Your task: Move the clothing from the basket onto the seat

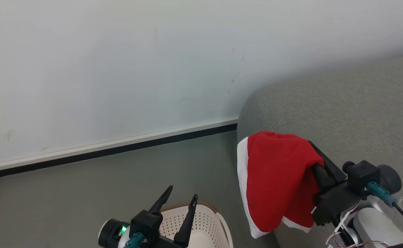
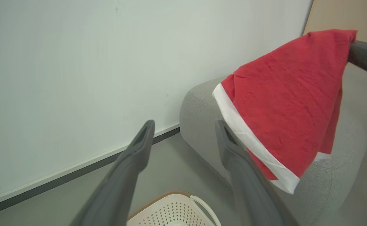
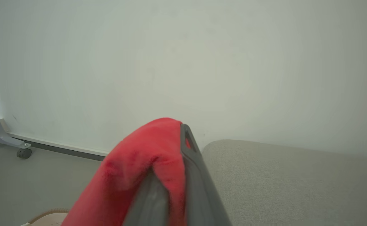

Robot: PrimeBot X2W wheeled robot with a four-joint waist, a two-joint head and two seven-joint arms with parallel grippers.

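Right tool (image 1: 317, 162) is clamped on the garment (image 1: 274, 179). In the right wrist view, red cloth (image 3: 139, 163) is draped over one finger and pinched against the other.

You have one garment in view. It's soft red fabric with a slightly nubby surface and a white band (image 2: 252, 141) along the hem. It hangs from the right tool in loose folds, in the air at the rounded end of the sofa (image 1: 342, 113). The lower corner droops past the sofa's edge on the basket side. I can't tell if it touches the upholstery.

Left tool (image 1: 182, 193) has its two fingers apart with nothing between them. It sits over the basket (image 1: 218, 215), and the fingers are long, dark and tapered to points.

There is one basket at the bottom edge of the head view. It's cream perforated plastic with rounded corners, a brown woven-look rim and a pale loop handle (image 2: 205, 207). It stands on the floor (image 1: 119, 179) just beside the sofa end.

There is one sofa, in grey woven fabric with a coarse weave and a bulging rounded corner (image 2: 199, 119).

The floor is smooth grey-green. The wall (image 1: 119, 69) is plain and pale, with a white skirting strip over a black line. A metal leg with one castor (image 3: 23, 153) stands by the wall.
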